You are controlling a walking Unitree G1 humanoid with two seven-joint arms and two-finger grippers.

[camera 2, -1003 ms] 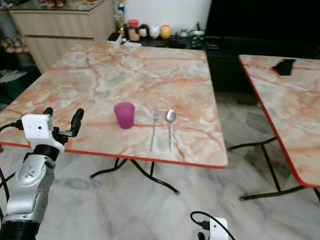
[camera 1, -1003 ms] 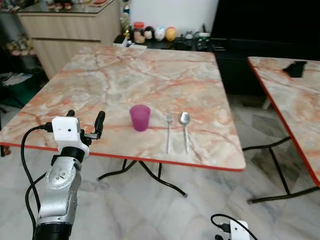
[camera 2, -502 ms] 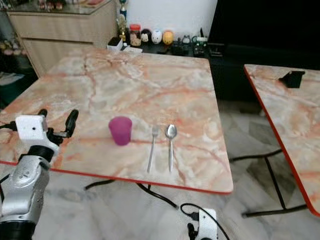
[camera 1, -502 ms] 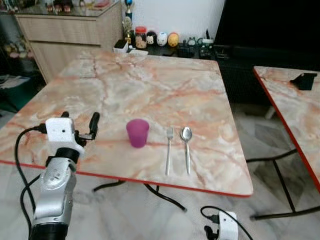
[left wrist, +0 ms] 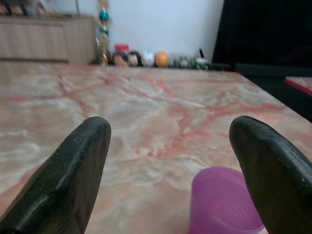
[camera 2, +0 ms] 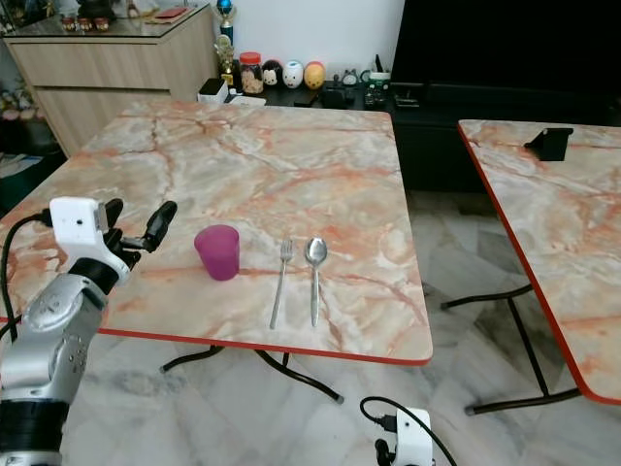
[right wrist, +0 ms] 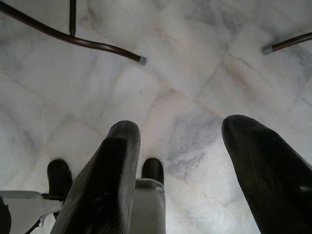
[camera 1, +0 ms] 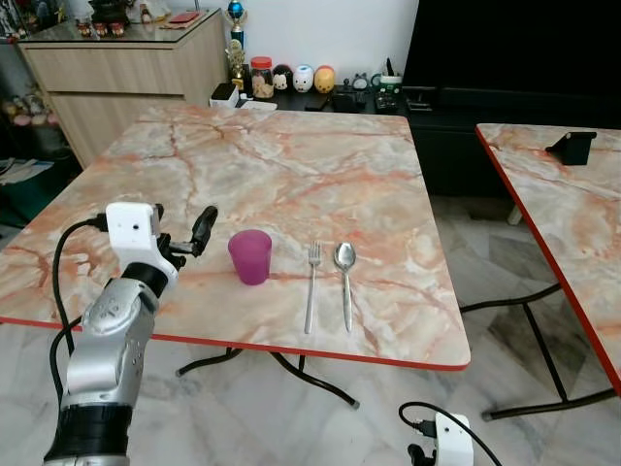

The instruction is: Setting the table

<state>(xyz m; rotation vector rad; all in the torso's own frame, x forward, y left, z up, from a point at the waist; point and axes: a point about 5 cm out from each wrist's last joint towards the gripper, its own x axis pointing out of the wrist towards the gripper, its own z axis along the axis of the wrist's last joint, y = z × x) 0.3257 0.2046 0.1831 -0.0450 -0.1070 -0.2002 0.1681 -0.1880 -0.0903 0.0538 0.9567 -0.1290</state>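
Presently, findings as follows.
Left gripper [camera 1: 184, 243]: raised well above the table, fingers spread apart, empty, aimed at the cup from its 9 o'clock, still well short of it.
Right gripper [right wrist: 175, 170]: hanging idle over the floor [right wrist: 185, 73], fingers parted, nothing held.
Cup [camera 1: 250, 256]: purple, upright, near the front edge of the marble table [camera 1: 291, 165], off-centre between the left fingers in the wrist view.
Handling: probably light, ribbed plastic, rigid, easily tipped; best taken at mid-wall, both sides.
Fork [camera 1: 310, 286]: at cup's 3 o'clock, apart from it.
Spoon [camera 1: 345, 282]: just beside fork, further right.
Obstructions: none on the approach side; second table [camera 1: 572, 223] well apart.
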